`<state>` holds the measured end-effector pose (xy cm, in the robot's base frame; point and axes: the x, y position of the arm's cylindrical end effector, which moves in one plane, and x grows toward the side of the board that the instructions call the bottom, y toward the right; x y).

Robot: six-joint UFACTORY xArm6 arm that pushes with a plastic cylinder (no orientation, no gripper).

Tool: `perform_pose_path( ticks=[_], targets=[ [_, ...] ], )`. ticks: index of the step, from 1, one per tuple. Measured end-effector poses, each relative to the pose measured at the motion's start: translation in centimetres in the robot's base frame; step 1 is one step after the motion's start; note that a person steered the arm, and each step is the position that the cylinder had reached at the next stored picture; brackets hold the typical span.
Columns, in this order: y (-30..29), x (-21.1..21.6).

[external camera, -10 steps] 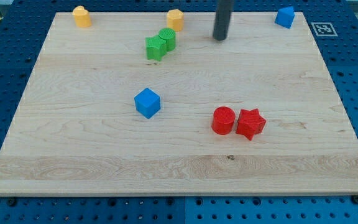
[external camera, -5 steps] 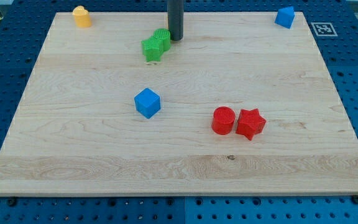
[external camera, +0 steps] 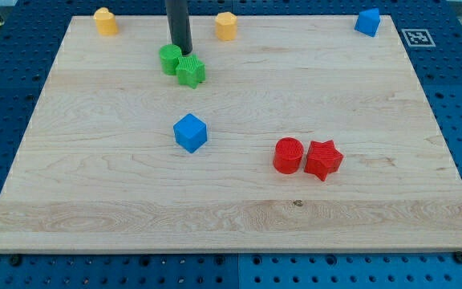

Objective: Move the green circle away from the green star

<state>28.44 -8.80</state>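
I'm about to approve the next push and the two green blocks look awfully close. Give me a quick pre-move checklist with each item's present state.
1. Green circle apart from green star: not ok, they touch.
2. My tip close to the pair: ok, just above them toward the view's top.
3. My tip in the seam between them: cannot tell.
4. Room at the view's left for the circle: ok, only the yellow block far off in the corner.
5. Blue cube out of the way: ok.
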Motion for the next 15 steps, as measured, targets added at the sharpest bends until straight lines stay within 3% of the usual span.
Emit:
perform_pose_path(
  ticks=[2, 8, 11, 15],
  targets=[
    [-5.3, 0.0],
    [1.2, 3.8],
    [-4.3, 5.8],
    [-6.4, 7.5]
  ],
)
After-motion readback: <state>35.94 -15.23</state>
